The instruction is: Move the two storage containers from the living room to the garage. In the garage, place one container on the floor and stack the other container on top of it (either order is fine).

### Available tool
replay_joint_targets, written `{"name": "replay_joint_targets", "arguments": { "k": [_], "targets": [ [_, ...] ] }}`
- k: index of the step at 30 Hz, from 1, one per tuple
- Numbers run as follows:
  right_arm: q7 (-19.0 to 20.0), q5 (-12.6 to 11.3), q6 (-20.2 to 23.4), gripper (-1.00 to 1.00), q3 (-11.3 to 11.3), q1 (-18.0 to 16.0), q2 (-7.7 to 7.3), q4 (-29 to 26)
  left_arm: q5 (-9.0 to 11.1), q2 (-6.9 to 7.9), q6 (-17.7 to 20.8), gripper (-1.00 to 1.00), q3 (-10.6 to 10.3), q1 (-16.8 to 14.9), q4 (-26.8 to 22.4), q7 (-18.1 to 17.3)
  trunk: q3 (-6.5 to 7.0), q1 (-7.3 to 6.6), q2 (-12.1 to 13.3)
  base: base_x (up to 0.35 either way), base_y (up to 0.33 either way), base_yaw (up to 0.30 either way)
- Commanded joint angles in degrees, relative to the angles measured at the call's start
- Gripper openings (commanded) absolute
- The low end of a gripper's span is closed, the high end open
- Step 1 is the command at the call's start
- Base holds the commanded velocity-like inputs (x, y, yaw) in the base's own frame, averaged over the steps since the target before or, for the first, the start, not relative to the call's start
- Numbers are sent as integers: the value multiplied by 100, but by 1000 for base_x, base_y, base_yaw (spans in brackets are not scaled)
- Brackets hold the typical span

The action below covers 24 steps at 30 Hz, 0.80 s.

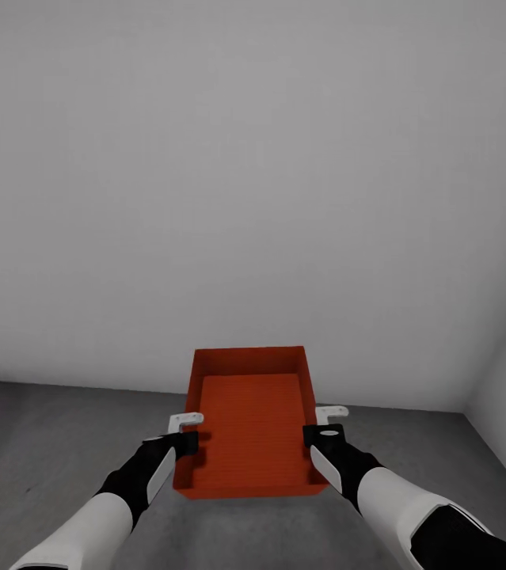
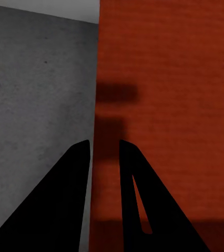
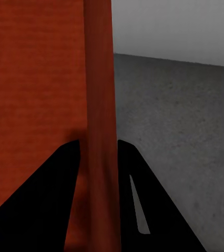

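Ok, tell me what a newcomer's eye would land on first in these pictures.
The orange-red storage container grabs the eye first, held out in front of the robot above the dark grey floor, open top showing. Next come the left gripper and right gripper, each clamped over one side wall, one finger inside and one outside. Behind it all stands a bare white-grey wall.
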Motion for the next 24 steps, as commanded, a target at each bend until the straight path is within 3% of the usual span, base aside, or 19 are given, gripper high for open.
{"name": "replay_joint_targets", "arguments": {
  "k": [1, 24],
  "targets": [
    [-385, -17, 46, -100, 32, 0, 73, 4, -72, -15, 41, -100, 104, -6, -266, 385, -32, 25, -54, 0, 0, 0],
    [-378, -17, 41, -100, 33, 0, 73, 4, -42, -11, 40, -100, 90, -6, -253, 356, -445, 531, -976, 0, 0, 0]
  ]
}}
